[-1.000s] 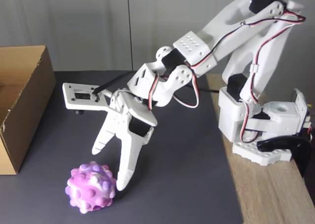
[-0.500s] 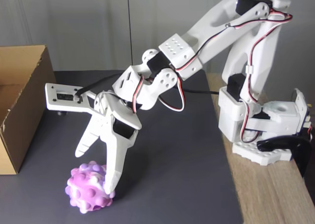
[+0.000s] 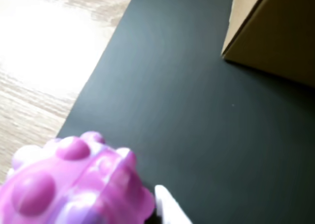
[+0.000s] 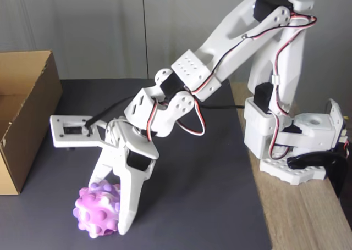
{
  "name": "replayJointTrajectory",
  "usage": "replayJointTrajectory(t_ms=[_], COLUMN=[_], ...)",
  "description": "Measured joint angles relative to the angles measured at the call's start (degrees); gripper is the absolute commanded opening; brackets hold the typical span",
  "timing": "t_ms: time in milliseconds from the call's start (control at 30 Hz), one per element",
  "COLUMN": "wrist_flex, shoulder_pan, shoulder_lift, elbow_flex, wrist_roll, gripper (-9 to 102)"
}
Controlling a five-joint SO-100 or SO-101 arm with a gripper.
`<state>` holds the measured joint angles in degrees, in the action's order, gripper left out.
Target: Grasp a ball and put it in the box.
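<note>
Behind me stands a pale grey wall (image 4: 82,30) with a thin vertical seam. My base sits on a light wood-grain desk (image 4: 308,217), and a dark matte mat (image 4: 203,195) covers most of it. In the wrist view, bright light washes out the bare wood beside the mat's edge.

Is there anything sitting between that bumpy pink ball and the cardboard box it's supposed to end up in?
Nothing visible does. In the fixed view the ball lies on the dark mat, with the gripper straddling it. Bare mat runs from the ball to the box at the left, though the box wall itself must be cleared.
</note>
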<state>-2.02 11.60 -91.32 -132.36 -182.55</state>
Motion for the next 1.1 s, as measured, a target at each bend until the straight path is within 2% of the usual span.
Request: replayJointTrajectory(t_ms=[133, 300, 400, 833, 1100], wrist_flex=[-0.62, -1.23, -2.2, -2.46, 5.36], shoulder_pan=[0.09, 0.09, 0.18, -0.09, -2.29], shoulder_lift=[1.85, 3.08, 3.34, -0.44, -13.45], elbow_flex=[0.09, 0.18, 0.18, 0.09, 0.09], wrist_roll=[-0.7, -1.58, -2.29, -3.25, -1.41], gripper=[46, 26, 19, 15, 13])
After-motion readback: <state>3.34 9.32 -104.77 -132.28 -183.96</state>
